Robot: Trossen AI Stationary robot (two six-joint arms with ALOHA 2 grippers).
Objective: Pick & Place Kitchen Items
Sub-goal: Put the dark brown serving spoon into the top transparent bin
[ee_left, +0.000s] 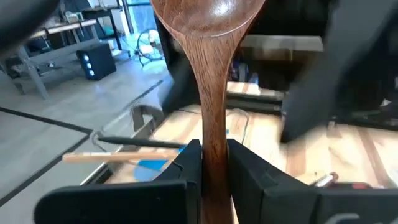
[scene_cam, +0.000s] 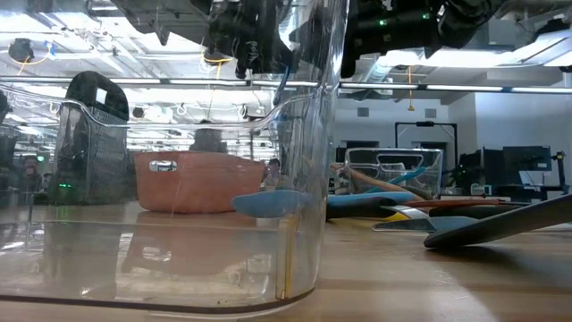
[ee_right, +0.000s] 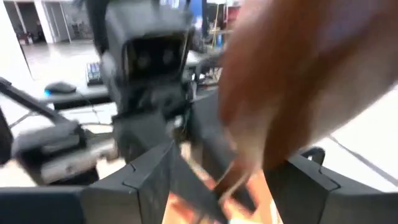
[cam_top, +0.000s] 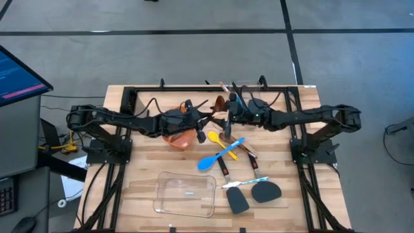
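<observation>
From above, the two arms meet over the far middle of the wooden tabletop [cam_top: 149,162]. The left pincer [cam_top: 208,120] sits just past the orange bin [cam_top: 179,137], and the right pincer [cam_top: 228,118] faces it at close range; a brown wooden spoon [cam_top: 220,103] shows between them. How each pincer stands cannot be read from this height.

The left wrist view settles it for that arm: the left pincer [ee_left: 214,163] is clamped on the wooden spoon [ee_left: 211,93], its two dark fingers [ee_left: 186,165] pressing the handle from either side, the bowl standing up and away from the camera. The right wrist view shows the right pincer [ee_right: 217,180] with its fingers [ee_right: 149,171] spread wide apart, a blurred brown shape close in front and the left arm's wrist beyond it; whether they touch the spoon I cannot tell.

The high view lays out the other utensils: a blue spoon [cam_top: 217,157] and a yellow spoon [cam_top: 222,144] crossing near the centre, two black spatulas [cam_top: 252,194] towards the near right, and a clear plastic container [cam_top: 185,194] at the near middle.

The low view looks through that clear container [scene_cam: 161,179], with the orange bin [scene_cam: 201,183] behind it and the blue spoon's bowl [scene_cam: 273,204] lying flat on the wood.
</observation>
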